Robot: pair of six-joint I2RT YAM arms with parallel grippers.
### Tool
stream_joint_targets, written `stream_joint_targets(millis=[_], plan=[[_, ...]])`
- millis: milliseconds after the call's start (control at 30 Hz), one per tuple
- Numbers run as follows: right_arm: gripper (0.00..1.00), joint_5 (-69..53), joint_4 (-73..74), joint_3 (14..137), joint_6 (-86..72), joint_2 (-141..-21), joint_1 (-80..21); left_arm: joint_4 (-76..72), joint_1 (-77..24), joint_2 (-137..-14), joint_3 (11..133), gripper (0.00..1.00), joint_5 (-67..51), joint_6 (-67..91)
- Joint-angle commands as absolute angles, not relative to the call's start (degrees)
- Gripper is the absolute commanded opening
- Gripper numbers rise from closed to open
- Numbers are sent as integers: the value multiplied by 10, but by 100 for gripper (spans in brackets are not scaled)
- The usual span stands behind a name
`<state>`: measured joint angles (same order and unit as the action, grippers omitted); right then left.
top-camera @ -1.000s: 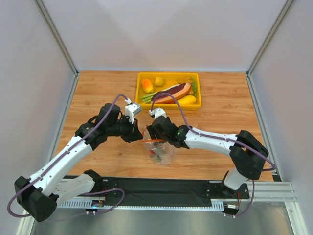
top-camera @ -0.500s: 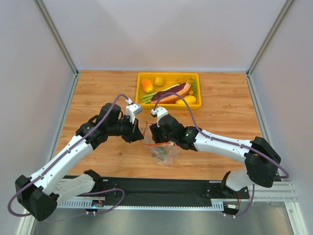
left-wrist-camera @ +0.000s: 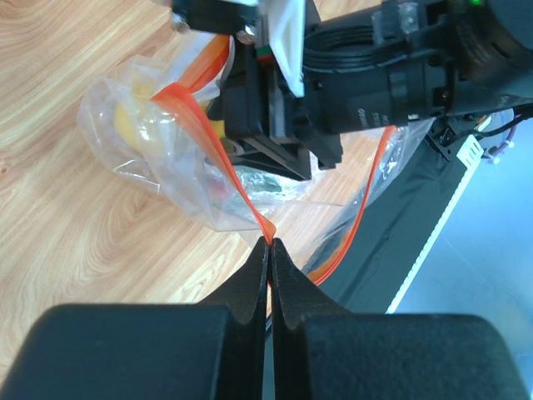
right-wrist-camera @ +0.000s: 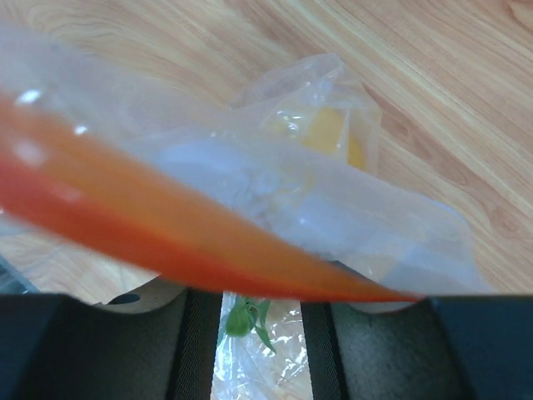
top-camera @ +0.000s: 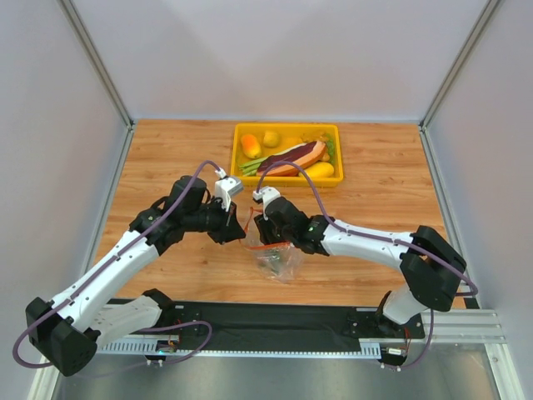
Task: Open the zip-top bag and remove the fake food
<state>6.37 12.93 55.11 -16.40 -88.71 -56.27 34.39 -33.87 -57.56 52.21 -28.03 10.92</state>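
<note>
The zip-top bag (top-camera: 276, 257) lies on the wood between my two grippers, clear and crinkly, its mouth open. My left gripper (top-camera: 236, 223) is shut on the bag's red-orange zip strip (left-wrist-camera: 208, 150) and holds that edge up; the pinch shows in the left wrist view (left-wrist-camera: 268, 243). My right gripper (top-camera: 265, 231) is at the bag mouth with its jaws apart (right-wrist-camera: 262, 329). The zip strip (right-wrist-camera: 166, 237) crosses just in front of its fingers (right-wrist-camera: 196, 350). Inside the bag I see a small yellow fruit (right-wrist-camera: 333, 137) and a green bit (right-wrist-camera: 243, 318) between the right fingers. The white slider tab is not visible.
A yellow tray (top-camera: 241, 131) at the back holds a maroon meat slice (top-camera: 293, 157), a leek (top-camera: 254, 164), yellow and orange pieces. A black mat (top-camera: 266, 315) runs along the near edge. Grey walls stand on both sides.
My right gripper has shifted slightly, first right, away from my left gripper, then a little back left. The bag has moved a little with it. My left gripper has kept its hold.
</note>
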Motion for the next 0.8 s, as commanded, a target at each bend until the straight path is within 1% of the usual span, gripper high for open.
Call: stream_joint_targets(millis=[0, 133, 267, 467, 600, 767], plan=[[40, 99, 108, 564, -164, -894, -546, 330, -344, -575, 521, 0, -291, 99], [40, 84, 88, 546, -167, -883, -529, 330, -344, -577, 522, 0, -290, 98], [44, 68, 73, 533, -164, -875, -514, 331, -345, -582, 522, 0, -292, 98], [45, 22, 47, 533, -153, -899, -492, 330, -345, -588, 523, 0, -294, 97], [48, -9, 38, 542, -147, -920, -492, 330, -345, -591, 523, 0, -295, 97], [56, -24, 26, 547, -148, -952, -492, 330, -345, -592, 523, 0, -295, 97]])
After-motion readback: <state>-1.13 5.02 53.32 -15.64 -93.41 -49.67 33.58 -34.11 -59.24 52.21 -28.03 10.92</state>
